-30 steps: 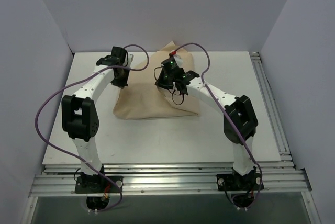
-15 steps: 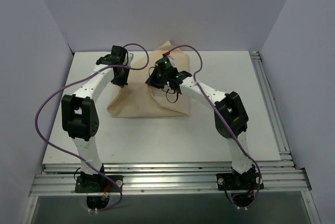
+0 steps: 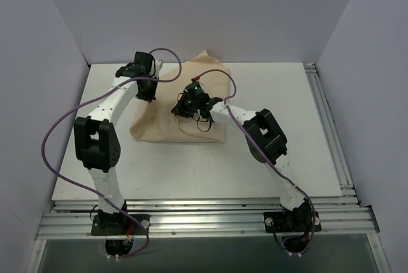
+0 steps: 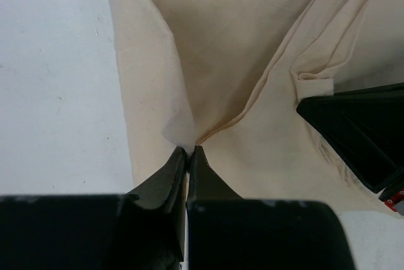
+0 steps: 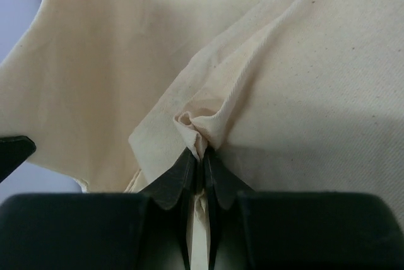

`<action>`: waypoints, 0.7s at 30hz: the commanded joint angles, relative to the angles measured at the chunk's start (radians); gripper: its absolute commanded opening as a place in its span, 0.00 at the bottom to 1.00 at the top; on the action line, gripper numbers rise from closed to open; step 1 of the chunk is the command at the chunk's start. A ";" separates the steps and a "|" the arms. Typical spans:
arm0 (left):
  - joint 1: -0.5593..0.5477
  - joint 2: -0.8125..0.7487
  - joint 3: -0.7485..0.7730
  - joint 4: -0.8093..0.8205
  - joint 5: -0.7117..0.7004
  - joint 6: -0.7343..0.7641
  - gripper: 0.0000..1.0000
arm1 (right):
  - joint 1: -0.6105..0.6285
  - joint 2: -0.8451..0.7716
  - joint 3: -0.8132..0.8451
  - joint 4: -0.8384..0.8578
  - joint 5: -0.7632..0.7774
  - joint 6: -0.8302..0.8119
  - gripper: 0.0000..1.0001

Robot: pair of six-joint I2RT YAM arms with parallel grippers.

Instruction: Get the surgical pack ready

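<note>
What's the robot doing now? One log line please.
left gripper: shut on cloth sheet | right gripper: shut on cloth sheet | cloth sheet: spread on table, partly held up

1. Cloth sheet [image 3: 162, 123]: tan woven fabric, matt, softly creased.
2. Table [image 3: 191, 171]: white, smooth, matt, faintly scuffed.
3. Fingers [image 4: 165, 178] of the left gripper [image 4: 189, 151]: black, matt, plastic-looking.
4. Rails [image 3: 204, 222]: ribbed silvery metal, dull sheen.

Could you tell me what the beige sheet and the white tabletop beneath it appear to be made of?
Beige sheet: woven fabric, probably cotton, matte; a fine weave shows, and it puckers into soft folds where the right claw pinches it.
Tabletop: a hard, smooth white board, possibly laminate or painted; flat, faintly scuffed, no grain visible.
</note>
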 commanded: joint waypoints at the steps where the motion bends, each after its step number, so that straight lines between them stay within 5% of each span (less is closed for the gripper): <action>1: -0.012 -0.025 0.084 -0.011 0.038 0.002 0.02 | 0.006 -0.008 0.011 0.082 -0.064 -0.015 0.07; 7: -0.017 -0.020 0.128 -0.033 0.085 0.002 0.02 | -0.002 -0.112 0.059 -0.052 -0.026 -0.179 0.47; 14: -0.023 -0.011 0.153 -0.045 0.107 0.002 0.02 | -0.062 -0.218 0.148 -0.314 -0.029 -0.304 0.62; 21: -0.034 -0.011 0.205 -0.077 0.191 -0.033 0.02 | -0.190 -0.361 0.027 -0.427 -0.035 -0.335 0.66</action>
